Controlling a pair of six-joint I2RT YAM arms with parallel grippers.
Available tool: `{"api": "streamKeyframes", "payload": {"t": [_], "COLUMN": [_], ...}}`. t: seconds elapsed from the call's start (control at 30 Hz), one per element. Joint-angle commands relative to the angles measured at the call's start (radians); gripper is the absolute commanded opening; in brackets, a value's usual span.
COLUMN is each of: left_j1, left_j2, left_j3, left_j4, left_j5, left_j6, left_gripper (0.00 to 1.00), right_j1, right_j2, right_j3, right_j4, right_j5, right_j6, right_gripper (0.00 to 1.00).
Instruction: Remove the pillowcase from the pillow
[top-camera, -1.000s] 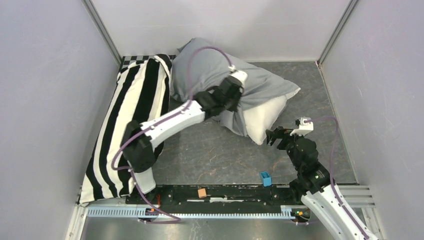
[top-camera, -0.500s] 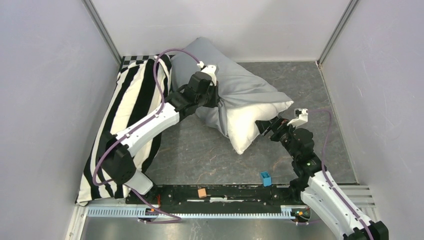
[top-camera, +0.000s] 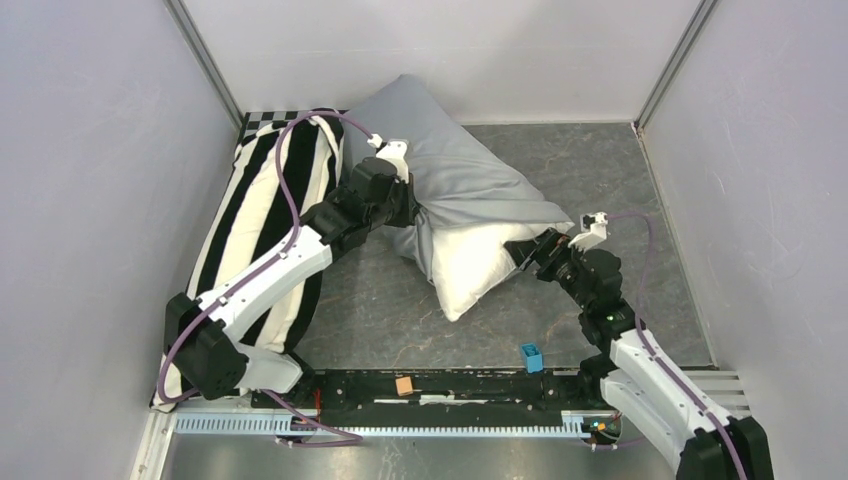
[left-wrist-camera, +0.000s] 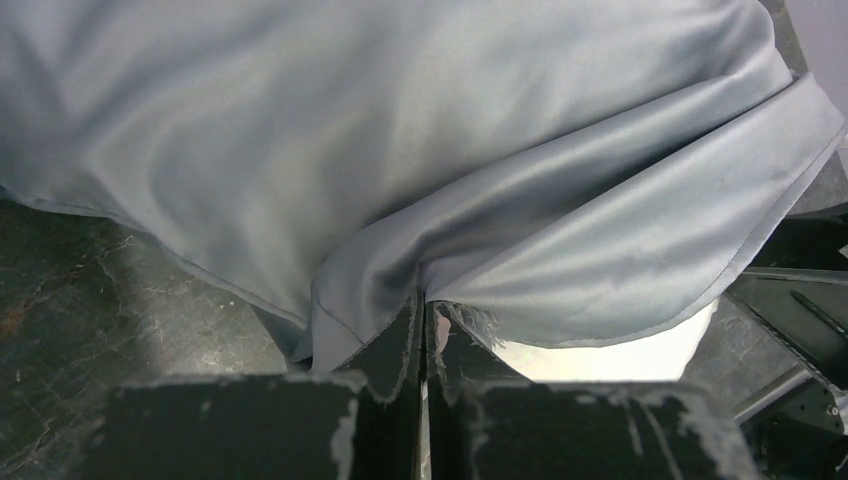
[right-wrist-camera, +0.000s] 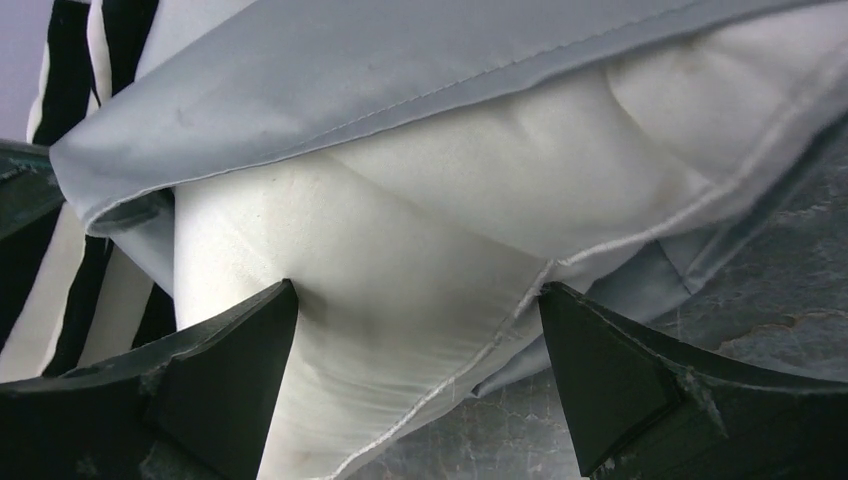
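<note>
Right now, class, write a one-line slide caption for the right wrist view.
Open right gripper brackets the exposed end of the white pillow, which protrudes from the blue-grey pillowcase.

Smooth blue-grey cloth pillowcase with a faint sheen and stitched hem; matt white woven cloth pillow; dark, mottled, stone-look table; right gripper with matt black fingers, edges scuffed pale.

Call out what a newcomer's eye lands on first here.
The blue-grey pillowcase at the back centre is partly off, and the white pillow bulges out of its open near end. The left gripper is shut on a bunched fold of that fabric, while the right gripper stands open astride the pillow's exposed corner. A long striped pillow fills the left side.
</note>
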Motion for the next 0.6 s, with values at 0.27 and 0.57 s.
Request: {"api": "streamKeyframes", "payload": {"t": [0.27, 0.57], "left_j1": [0.015, 0.053], "left_j2": [-0.029, 0.048], "left_j3": [0.018, 0.151], "left_j4": [-0.029, -0.135], "left_j5": [-0.079, -0.156], "left_j6": [-0.006, -0.027], "left_gripper": [0.04, 0.04], "right_j1": [0.185, 0.687], "right_j2": [0.074, 0.168], "right_j3": [0.018, 0.187], "right_j4": [0.220, 0.069], "right_j5": [-0.245, -0.252], "right_j6": [-0.151, -0.374], "right_gripper": [0.02, 0.45]}}
